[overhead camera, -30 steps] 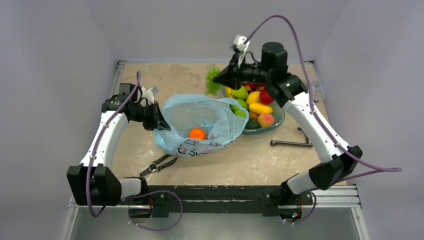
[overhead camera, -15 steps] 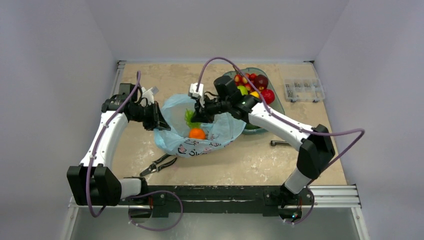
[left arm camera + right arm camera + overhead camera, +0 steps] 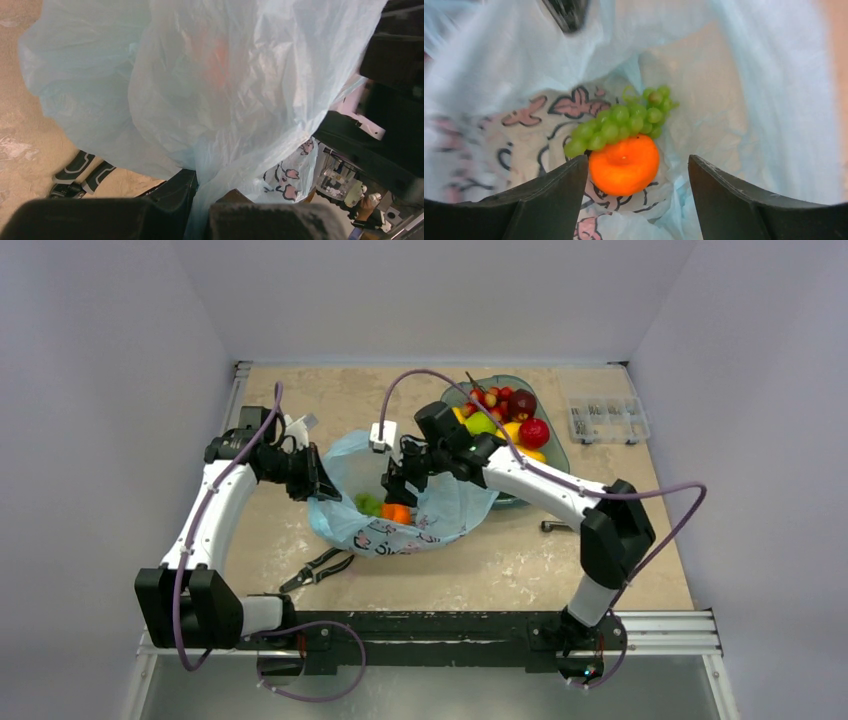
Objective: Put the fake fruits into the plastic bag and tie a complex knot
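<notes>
The light-blue plastic bag [image 3: 440,502] lies open in the middle of the table. My left gripper [image 3: 312,483] is shut on the bag's left rim [image 3: 202,192], holding it up. Over the bag's mouth hangs my right gripper [image 3: 393,488], open, with nothing between its fingers [image 3: 554,195]. Below it, on the bag's bottom, a bunch of green grapes [image 3: 624,119] lies against an orange [image 3: 624,165]; both grapes [image 3: 368,504] and orange [image 3: 398,513] also show from above. More fake fruits [image 3: 505,412] fill the dish behind.
The teal oval dish [image 3: 553,453] stands right of the bag at the back. Black-handled pliers [image 3: 318,567] lie in front of the bag, a metal hex key [image 3: 552,527] lies to the right, and a clear parts box [image 3: 607,418] sits at the far right.
My right arm swung from the dish to above the bag carrying the green grapes, then opened; the grapes now lie beside the orange. The left arm has not moved.
</notes>
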Robot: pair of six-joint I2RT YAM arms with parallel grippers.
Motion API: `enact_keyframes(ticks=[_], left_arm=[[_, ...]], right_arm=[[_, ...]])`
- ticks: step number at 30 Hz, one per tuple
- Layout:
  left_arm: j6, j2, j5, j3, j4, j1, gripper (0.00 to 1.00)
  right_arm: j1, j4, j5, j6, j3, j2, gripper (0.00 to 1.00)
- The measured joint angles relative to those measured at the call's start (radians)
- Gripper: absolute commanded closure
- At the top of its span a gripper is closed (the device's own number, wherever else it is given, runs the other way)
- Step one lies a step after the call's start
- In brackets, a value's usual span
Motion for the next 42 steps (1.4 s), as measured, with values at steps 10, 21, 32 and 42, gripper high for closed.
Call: enact_keyframes(ticks=[10, 21, 32, 42], left_arm=[[0.0, 0.005, 0.0, 0.0, 0.0, 0.0, 1.0], [0.0, 0.014, 0.007, 0.0, 0.0, 0.0, 1.0], [0.0, 0.016, 0.007, 0.0, 0.0, 0.0, 1.0], [0.0, 0.017, 0.007, 0.0, 0.0, 0.0, 1.0]], right_arm=[[-0.188, -0.041, -0.052, 0.176, 0.263, -0.228, 0.09], [-0.582, -0.151, 0.286, 0.244, 0.356, 0.001, 0.02], [-0.629, -0.263, 0.475, 0.254, 0.412, 0.258, 0.01], [-0.629, -0.238, 0.56, 0.229, 0.445, 0.334, 0.02]])
